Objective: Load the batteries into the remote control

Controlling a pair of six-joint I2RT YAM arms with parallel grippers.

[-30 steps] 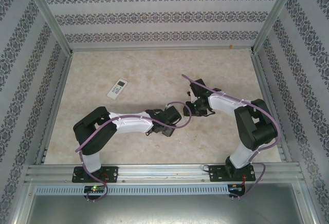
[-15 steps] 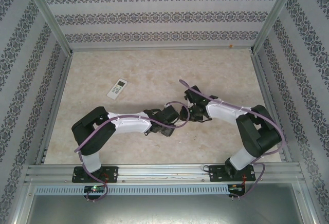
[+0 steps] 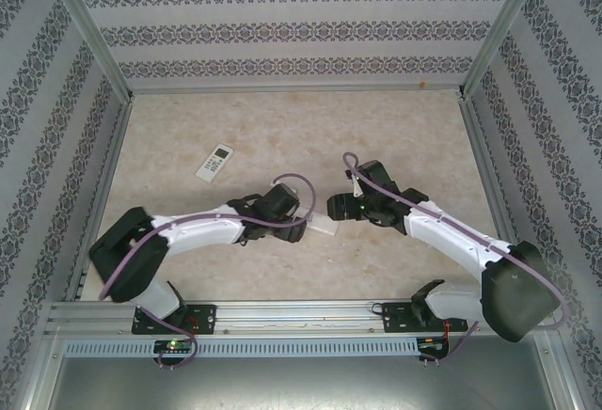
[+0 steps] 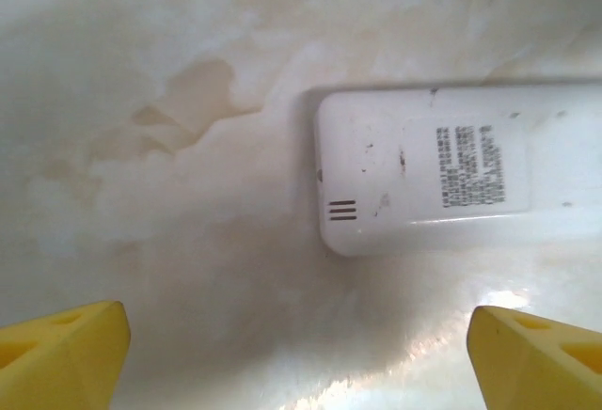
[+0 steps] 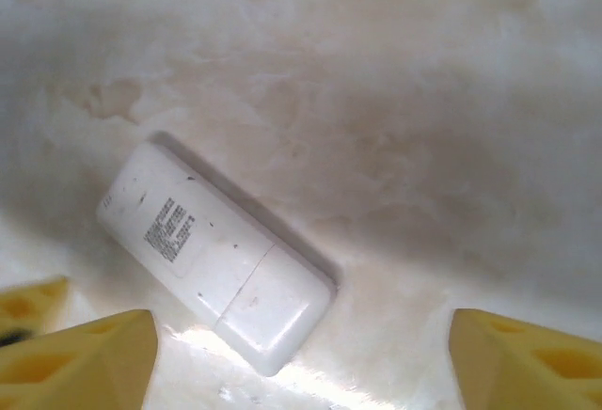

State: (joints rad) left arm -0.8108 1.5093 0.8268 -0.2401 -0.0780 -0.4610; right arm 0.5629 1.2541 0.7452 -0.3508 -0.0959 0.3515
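The left gripper (image 4: 301, 352) is seen with its yellow fingers spread wide and empty, and the right gripper (image 5: 306, 355) is spread likewise. A white remote control (image 5: 212, 255) is laid back-side up on the table (image 3: 282, 118), just ahead of both grippers and between them. A second remote (image 3: 214, 162) is seen well beyond the left gripper.

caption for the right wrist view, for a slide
Remote lying label side up on the table, just ahead of the open right fingers.
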